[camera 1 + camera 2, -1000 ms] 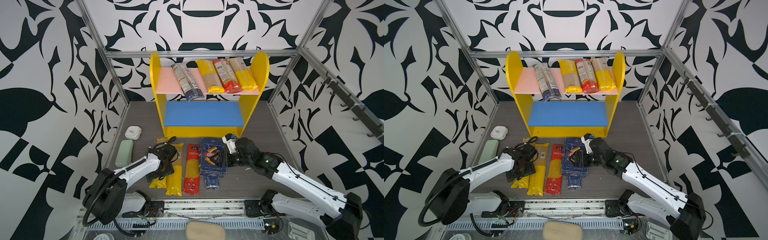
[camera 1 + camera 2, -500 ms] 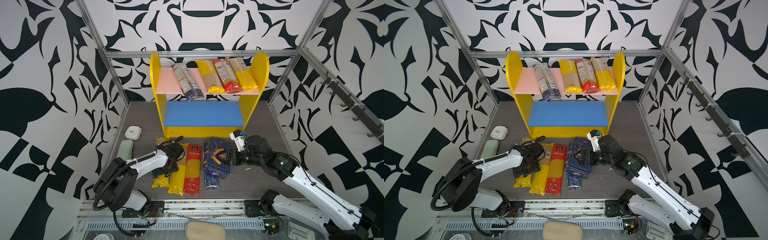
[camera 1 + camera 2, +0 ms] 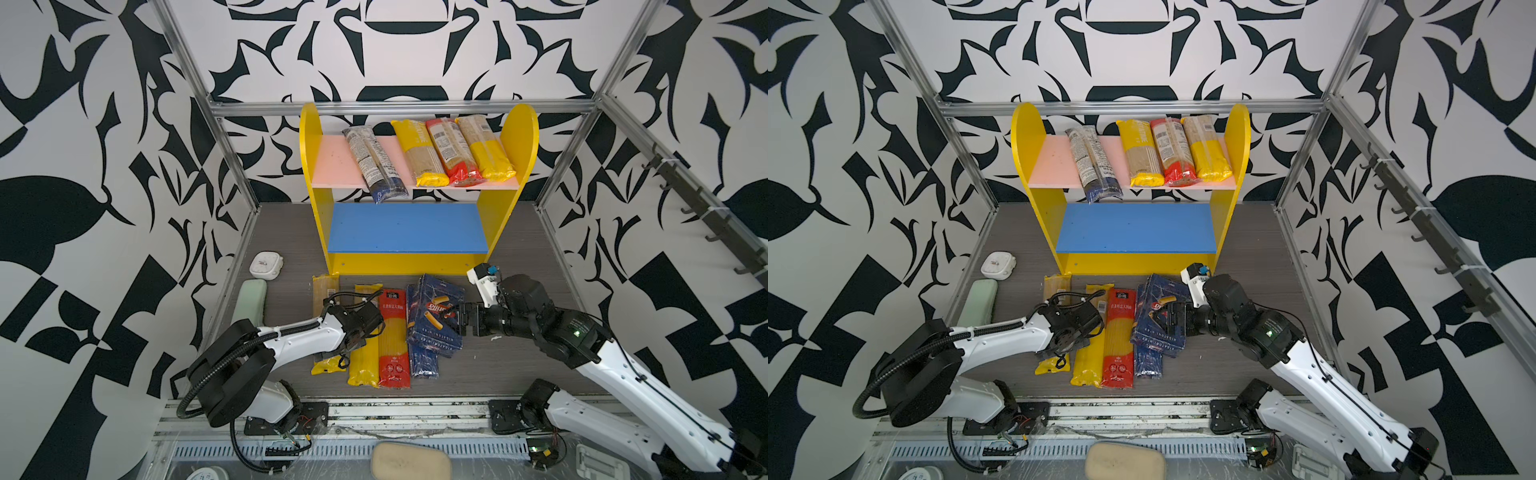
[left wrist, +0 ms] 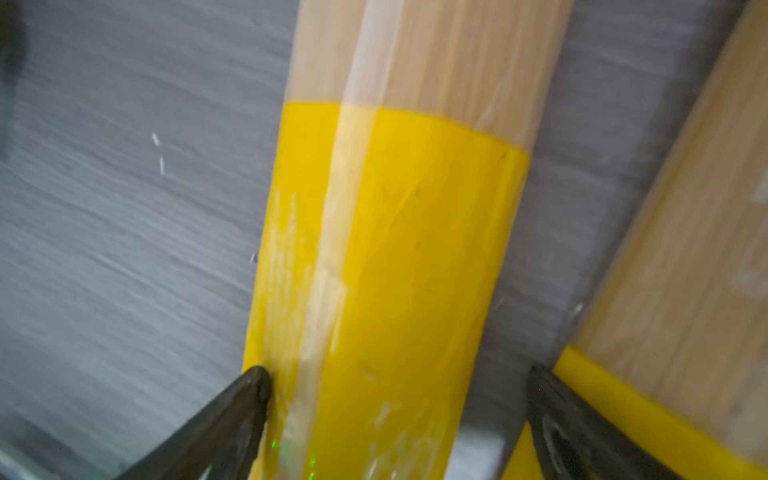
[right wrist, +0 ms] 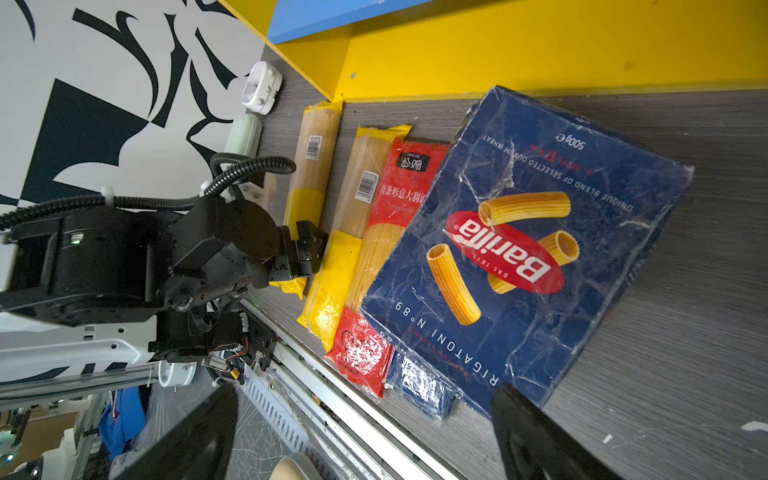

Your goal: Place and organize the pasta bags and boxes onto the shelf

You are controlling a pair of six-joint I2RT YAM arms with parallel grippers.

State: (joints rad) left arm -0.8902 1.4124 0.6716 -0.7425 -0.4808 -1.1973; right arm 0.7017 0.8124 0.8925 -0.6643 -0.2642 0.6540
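The shelf point(image 3: 415, 262) stands at the back with several bags point(image 3: 436, 153) on its pink upper board; its blue lower board point(image 3: 1136, 226) is bare. On the floor lie two yellow bags point(image 3: 365, 357), a red bag point(image 3: 392, 336) and the askew rigatoni box point(image 3: 434, 320), which lies on the narrow spaghetti pack point(image 3: 424, 363). My left gripper point(image 4: 395, 374) is open and straddles the leftmost bag's yellow end point(image 4: 395, 249). My right gripper point(image 5: 365, 436) is open wide, high above the table by the box.
A pale green case point(image 3: 249, 301) and a small white device point(image 3: 266, 266) lie by the left wall. A beige pad point(image 3: 409, 461) sits beyond the front rail. The second yellow bag point(image 4: 685, 249) lies close beside my left gripper's outer finger.
The rigatoni box has turned askew. My left gripper has slid right, over the leftmost yellow bag. The right arm has risen a little by the box.
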